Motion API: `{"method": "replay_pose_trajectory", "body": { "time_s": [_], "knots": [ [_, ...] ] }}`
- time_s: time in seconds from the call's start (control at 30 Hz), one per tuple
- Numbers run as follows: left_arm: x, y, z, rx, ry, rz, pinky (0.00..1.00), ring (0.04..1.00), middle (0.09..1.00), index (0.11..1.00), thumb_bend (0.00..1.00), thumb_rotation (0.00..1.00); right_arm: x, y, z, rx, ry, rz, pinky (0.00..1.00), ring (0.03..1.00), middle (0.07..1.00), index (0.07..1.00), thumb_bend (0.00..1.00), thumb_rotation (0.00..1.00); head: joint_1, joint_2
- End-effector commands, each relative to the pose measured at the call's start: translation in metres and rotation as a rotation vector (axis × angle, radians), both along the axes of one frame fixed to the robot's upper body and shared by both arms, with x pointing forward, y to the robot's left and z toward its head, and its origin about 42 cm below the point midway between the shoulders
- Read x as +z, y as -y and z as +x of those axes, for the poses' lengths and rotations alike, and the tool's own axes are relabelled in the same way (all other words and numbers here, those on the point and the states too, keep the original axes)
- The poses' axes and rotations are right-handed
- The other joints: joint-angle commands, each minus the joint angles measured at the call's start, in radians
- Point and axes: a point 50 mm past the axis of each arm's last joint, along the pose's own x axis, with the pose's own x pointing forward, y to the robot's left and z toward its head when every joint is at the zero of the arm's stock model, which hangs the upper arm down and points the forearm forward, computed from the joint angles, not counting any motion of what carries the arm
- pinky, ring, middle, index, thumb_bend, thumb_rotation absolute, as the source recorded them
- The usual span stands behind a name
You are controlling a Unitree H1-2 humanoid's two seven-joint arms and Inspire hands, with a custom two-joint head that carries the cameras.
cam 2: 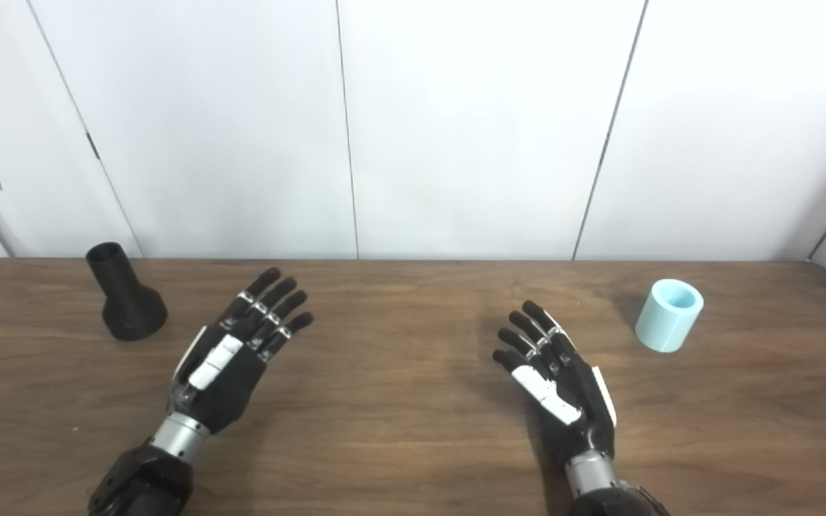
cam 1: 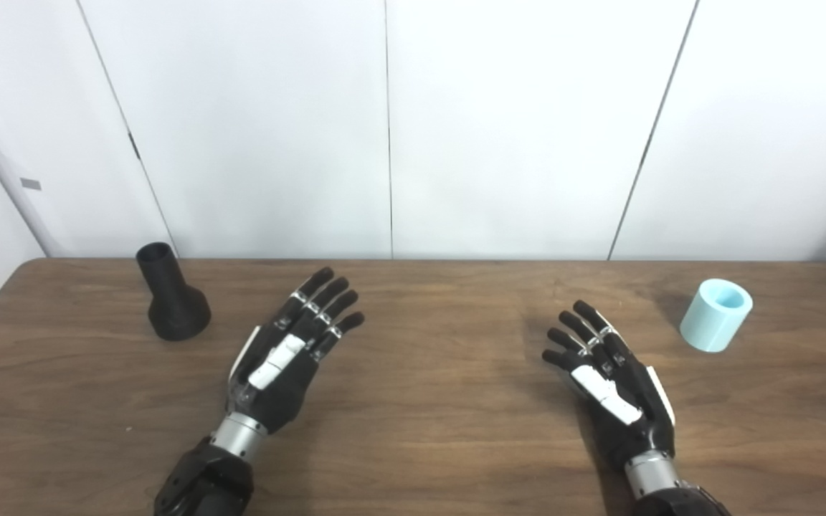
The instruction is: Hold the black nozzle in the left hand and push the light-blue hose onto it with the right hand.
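The left hand [cam 1: 280,358] is shown above the wooden table [cam 1: 427,401], left of centre, with its fingers [cam 1: 327,304] extended and spread toward the far edge; nothing is held in it. The right hand [cam 1: 610,376] is shown right of centre in a mirrored pose, its fingers [cam 1: 578,333] likewise extended and apart, and nothing is grasped by it either. The two hands are separated by a broad stretch of bare tabletop, and both forearms are seen entering from the bottom edge. The black nozzle [cam 1: 171,302] is placed upright on its wide flared base near the far left corner of the table, with its narrow open neck pointing upward. It is located to the left of the left hand and somewhat farther from the robot, near that hand but clearly apart from it; no finger is in contact with it. The light-blue hose [cam 1: 715,315], seen as a short hollow cylinder, is set on the table near the far right side, with its open end turned upward and slightly tilted toward the camera. It is found to the right of the right hand and a little beyond its fingertips, again near but untouched. The nozzle and the hose are thus kept well apart, at opposite sides of the table, with both hands lying between them. A white panelled wall [cam 1: 413,129] is seen behind the table's far edge.
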Motion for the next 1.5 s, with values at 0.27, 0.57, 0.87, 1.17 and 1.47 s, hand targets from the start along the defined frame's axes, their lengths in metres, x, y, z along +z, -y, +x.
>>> {"method": "replay_pose_trajectory", "body": {
  "time_s": [0.27,0.57,0.87,1.17,1.47],
  "knots": [
    [-0.036,-0.006,-0.017,0.046,-0.115,-0.040,0.22,0.295,0.410,0.499,0.51,0.00,0.012,0.001,0.003,0.014,0.039,-0.002,0.63,0.726,0.799,0.802,0.72,0.18,0.001,0.001],
    [-0.036,-0.003,-0.017,0.041,-0.115,-0.039,0.22,0.299,0.412,0.499,0.52,0.00,0.013,0.004,0.003,0.020,0.041,0.002,0.61,0.710,0.797,0.798,0.74,0.18,0.063,0.001],
    [-0.049,0.032,-0.012,0.022,-0.126,-0.027,0.24,0.310,0.414,0.509,0.52,0.00,0.006,0.033,0.005,0.046,0.050,0.024,0.72,0.764,0.858,0.851,0.61,0.13,0.372,-0.085],
    [-0.030,0.034,-0.004,0.086,-0.052,0.026,0.28,0.330,0.416,0.508,0.52,0.00,0.023,0.028,0.004,0.061,0.043,0.004,0.70,0.800,0.894,0.896,0.50,0.16,0.418,-0.119],
    [0.034,-0.017,-0.004,0.391,0.209,0.587,0.54,0.630,0.649,0.612,0.58,0.11,0.029,0.022,0.006,0.069,0.041,0.006,0.68,0.797,0.893,0.905,0.40,0.08,0.429,-0.126]
  ]
}}
